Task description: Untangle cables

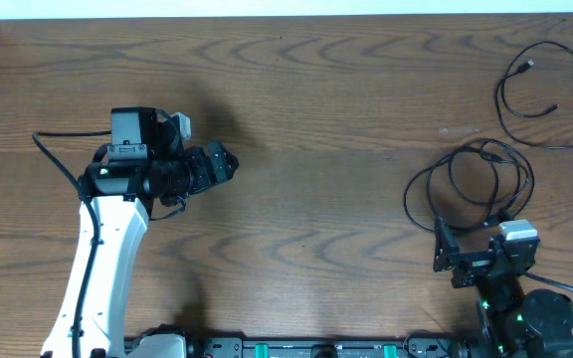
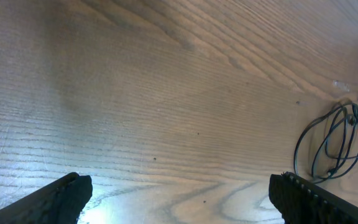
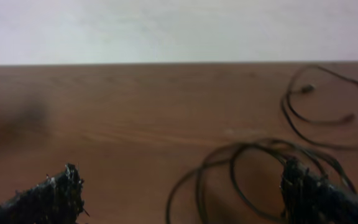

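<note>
- Tangled black cables (image 1: pixel 487 156) lie at the overhead frame's right, just above the right gripper (image 3: pixel 182 180) (fingers spread apart).
- A separate black loop (image 1: pixel 527 66) sits upper right.
- Left gripper (image 2: pixel 179 186), mid-left, gapes wide over the wooden table (image 1: pixel 316 119).

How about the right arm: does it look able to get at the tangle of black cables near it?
Probably yes. The tangle of black cables lies just ahead of the right gripper, whose fingers are open, and another black cable lies close beside it.
</note>
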Robot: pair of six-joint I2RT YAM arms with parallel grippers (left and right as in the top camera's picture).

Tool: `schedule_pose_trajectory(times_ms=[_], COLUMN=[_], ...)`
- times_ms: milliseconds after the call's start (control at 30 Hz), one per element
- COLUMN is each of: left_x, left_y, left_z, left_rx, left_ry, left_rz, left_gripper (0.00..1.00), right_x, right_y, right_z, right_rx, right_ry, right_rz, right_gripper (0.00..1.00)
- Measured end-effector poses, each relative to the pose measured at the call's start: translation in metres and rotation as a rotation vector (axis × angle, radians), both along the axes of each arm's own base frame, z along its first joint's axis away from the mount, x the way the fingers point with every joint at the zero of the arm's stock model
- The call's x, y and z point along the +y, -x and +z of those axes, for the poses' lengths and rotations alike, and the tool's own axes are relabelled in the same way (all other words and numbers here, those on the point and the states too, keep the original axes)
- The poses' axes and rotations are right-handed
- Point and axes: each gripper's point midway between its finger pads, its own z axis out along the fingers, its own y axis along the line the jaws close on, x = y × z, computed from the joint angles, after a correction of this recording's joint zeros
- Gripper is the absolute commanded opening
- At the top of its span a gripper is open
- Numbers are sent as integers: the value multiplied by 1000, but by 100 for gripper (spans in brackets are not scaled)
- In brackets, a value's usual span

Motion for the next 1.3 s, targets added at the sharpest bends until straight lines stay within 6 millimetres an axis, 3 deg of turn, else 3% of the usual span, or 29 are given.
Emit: schedule_pose_trajectory(times_ms=[200,433,633,1033,1300], left_x=[0,0,0,0,0], left_y=[0,0,0,0,0], left_z=[0,0,0,0,0], left_rx=[-1,0,0,0,0], left_ry=[0,0,0,0,0], left_rz=[0,0,0,0,0], left_gripper=[98,97,97,97,97], right_x=[-9,-11,-11,-15,-17], right_y=[-2,-7,-8,-22,-24], right_z=[-8,-48,-64,-72,-66], right_rx=[20,106,141,85,58], right_ry=[15,26,30,29,28], right_rz=[-54,-69,-70,-99,-111], right_gripper=[99,99,99,99,99])
